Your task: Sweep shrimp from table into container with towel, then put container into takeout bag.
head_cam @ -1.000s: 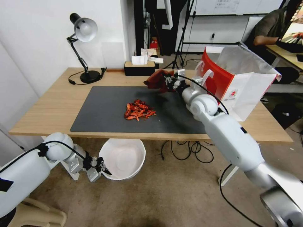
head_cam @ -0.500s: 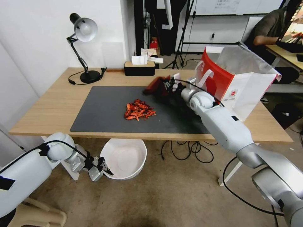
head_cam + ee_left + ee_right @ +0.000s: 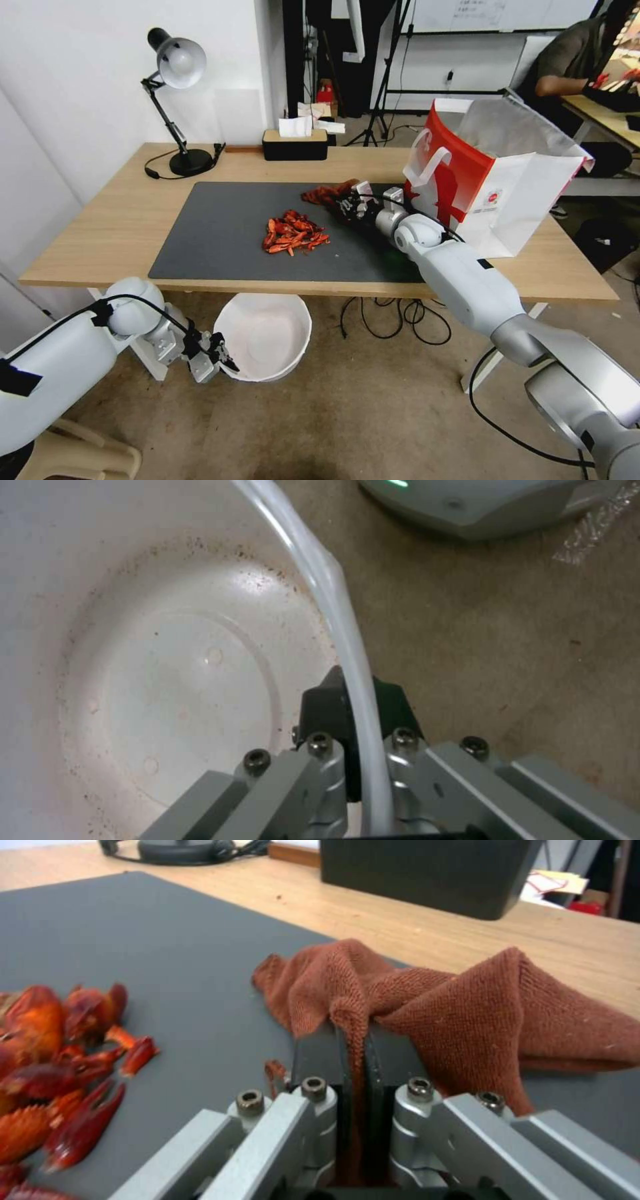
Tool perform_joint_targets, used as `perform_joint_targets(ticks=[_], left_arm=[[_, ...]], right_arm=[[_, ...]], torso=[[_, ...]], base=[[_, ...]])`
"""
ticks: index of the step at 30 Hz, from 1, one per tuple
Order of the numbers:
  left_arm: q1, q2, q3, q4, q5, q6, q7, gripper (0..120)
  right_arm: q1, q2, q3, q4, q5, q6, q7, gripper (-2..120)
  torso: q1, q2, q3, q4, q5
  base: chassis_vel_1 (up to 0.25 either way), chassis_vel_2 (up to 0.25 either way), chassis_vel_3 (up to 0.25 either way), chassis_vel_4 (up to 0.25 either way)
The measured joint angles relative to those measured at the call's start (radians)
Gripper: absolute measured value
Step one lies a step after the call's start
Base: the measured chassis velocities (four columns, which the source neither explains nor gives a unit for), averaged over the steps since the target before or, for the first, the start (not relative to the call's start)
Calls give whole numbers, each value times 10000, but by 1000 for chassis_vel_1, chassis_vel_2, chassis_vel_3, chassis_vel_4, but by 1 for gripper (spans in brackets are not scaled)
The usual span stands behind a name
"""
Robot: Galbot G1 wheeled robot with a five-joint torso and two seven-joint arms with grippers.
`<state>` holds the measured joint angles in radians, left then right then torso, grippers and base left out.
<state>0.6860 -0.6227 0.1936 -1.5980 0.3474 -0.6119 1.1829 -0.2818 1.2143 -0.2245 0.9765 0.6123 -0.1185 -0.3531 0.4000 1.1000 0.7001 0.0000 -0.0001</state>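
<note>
Rust-brown towel [image 3: 460,1005] pinched in right hand [image 3: 353,1050], near shrimp [image 3: 53,1060]

White wall [image 3: 80,80] on my left, black desk lamp [image 3: 175,100] and tissue box [image 3: 295,143] at the back, cables [image 3: 393,320] across brown floor [image 3: 347,427].

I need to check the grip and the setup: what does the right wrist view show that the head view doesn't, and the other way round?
Right wrist view alone: the right gripper pinching a fold of the towel between its fingers, close up.

Head view alone: the left gripper holding the container below the table edge, and the bag standing at the right.

Both: the towel low over the mat, with the shrimp lying loose beside it.
</note>
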Motion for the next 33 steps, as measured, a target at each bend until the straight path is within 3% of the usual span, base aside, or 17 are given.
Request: perform_joint_targets(ticks=[6, 10, 33], left_arm=[[-825, -90, 609, 238, -136, 16, 64, 0], [-1054, -149, 723, 430, -201, -46, 74, 0], [-1459, -442, 941, 992, -252, -332, 119, 0]], right_arm=[[2, -79, -238, 7, -118, -47, -333, 2], [-38, -112, -256, 26, -125, -52, -570, 2], [-399, -958, -504, 761, 170, 63, -2829, 2]], torso=[[0, 0, -1, -1, 2], [0, 0, -1, -1, 2], [-1, 0, -1, -3, 1]], base=[[0, 0, 0, 0], [0, 0, 0, 0], [0, 0, 0, 0]])
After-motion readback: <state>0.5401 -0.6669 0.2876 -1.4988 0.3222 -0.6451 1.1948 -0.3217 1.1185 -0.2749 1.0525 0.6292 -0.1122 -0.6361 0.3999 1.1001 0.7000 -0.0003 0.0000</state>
